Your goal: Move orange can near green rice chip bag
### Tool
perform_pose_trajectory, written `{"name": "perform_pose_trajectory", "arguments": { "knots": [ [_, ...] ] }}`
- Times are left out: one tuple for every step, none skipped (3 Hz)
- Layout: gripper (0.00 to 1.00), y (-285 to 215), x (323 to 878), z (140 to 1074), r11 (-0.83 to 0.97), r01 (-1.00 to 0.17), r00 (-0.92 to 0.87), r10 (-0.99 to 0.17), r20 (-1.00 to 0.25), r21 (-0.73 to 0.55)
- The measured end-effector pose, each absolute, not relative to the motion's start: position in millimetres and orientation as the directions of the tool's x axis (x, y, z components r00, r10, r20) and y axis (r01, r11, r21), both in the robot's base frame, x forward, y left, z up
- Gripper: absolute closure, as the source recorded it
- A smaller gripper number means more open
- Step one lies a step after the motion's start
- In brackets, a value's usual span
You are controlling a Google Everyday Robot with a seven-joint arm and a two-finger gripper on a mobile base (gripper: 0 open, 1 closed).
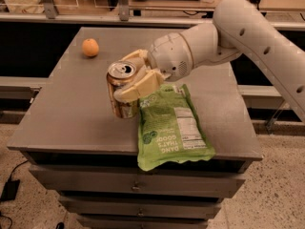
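The white robot arm [238, 27] reaches in from the right, over the grey worktop [66, 113], and its hand [125, 78] sits near the middle of the surface, closed around the orange can [123, 109]. One cream finger [138, 86] crosses the front of the can just under its rim and the other shows behind the rim, so the two clamp it from opposite sides. The can is nearly upright with a slight lean. Its silver top and pull tab face the camera, and its coppery lower side shows beneath the front finger. Whether its base rests on the worktop or hangs just above cannot be told. It is just beside the upper left edge of the green rice chip bag [171, 128], close enough that a gap between them is hard to make out. The bag lies flat with its white label up, and its lower end hangs over the front edge of the worktop. An orange fruit [90, 47] sits well apart at the far left of the worktop. Drawer fronts [138, 185] run beneath the surface.
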State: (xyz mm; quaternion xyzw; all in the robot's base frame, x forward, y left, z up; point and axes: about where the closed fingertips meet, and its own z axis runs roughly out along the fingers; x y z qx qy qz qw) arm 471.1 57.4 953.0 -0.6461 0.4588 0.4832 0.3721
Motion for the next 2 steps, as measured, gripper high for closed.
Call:
{"name": "perform_pose_trajectory", "arguments": {
  "knots": [
    [1.0, 64, 455, 951, -0.344, -0.936, 0.155, -0.231, -0.961, -0.068],
    [0.75, 71, 442, 938, -0.391, -0.918, 0.168, -0.222, -0.96, -0.07]
  ]
}}
